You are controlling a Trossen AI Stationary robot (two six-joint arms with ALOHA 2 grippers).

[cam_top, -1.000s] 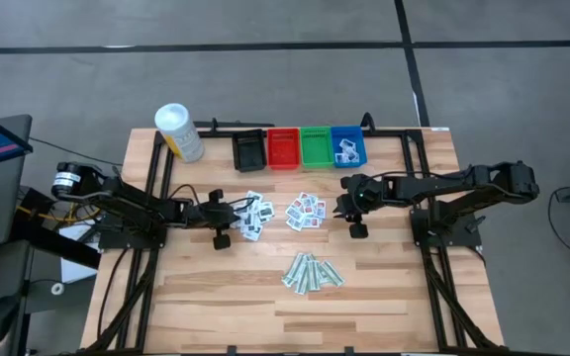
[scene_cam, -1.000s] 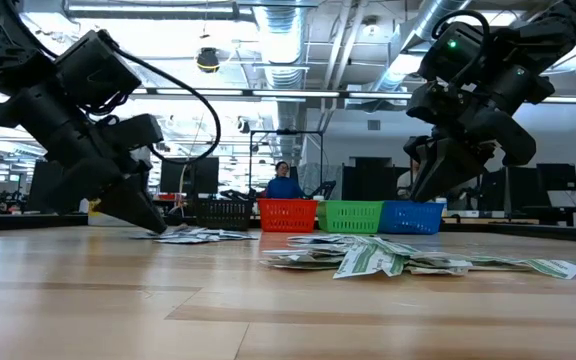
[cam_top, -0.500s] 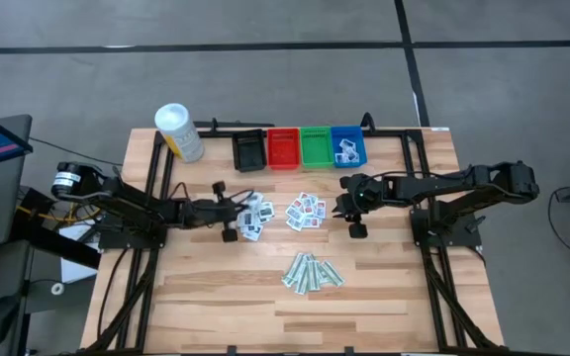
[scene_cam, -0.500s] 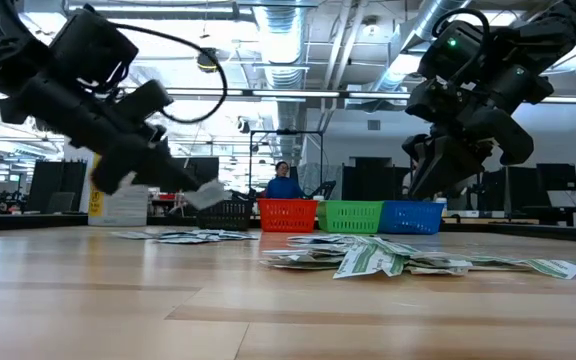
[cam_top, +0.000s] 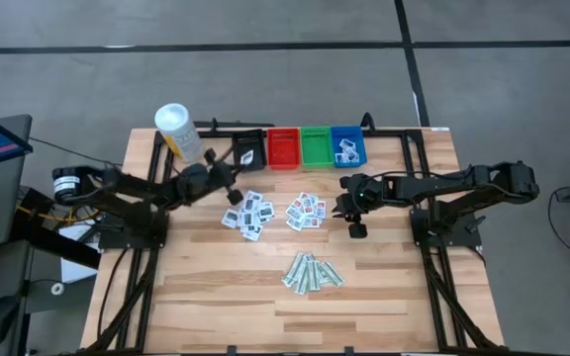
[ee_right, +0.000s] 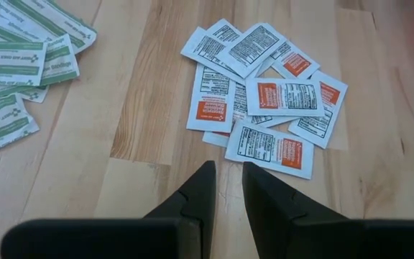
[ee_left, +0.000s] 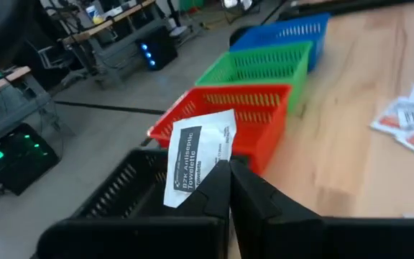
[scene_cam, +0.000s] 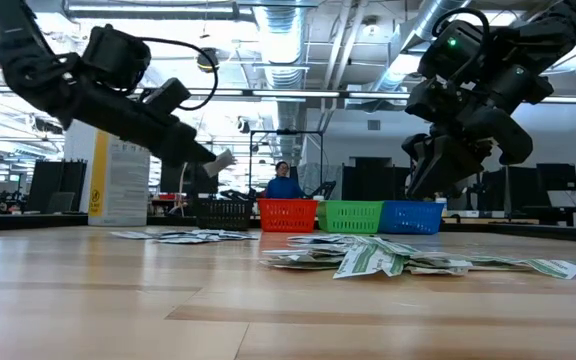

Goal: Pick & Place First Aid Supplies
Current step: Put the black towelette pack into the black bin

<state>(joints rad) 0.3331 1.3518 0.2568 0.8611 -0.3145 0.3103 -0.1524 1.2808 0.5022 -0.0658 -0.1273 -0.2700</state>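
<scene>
Left claw [ee_left: 225, 180]: clenched on one white towelette packet [ee_left: 198, 155], pinched at its lower edge so the print faces out; held in the air above the black bin [cam_top: 248, 150].
Why held there: my guess, it is lined up for a drop into that bin (not yet let go).
Right claw [ee_right: 223, 188]: fingers a narrow gap apart, grasping nothing; hovers just beside the red-print packets [ee_right: 264, 101].
Other supplies: black-print pile [cam_top: 246, 215] and green strips [cam_top: 312, 272] lie on the surface [cam_top: 384, 297].
</scene>
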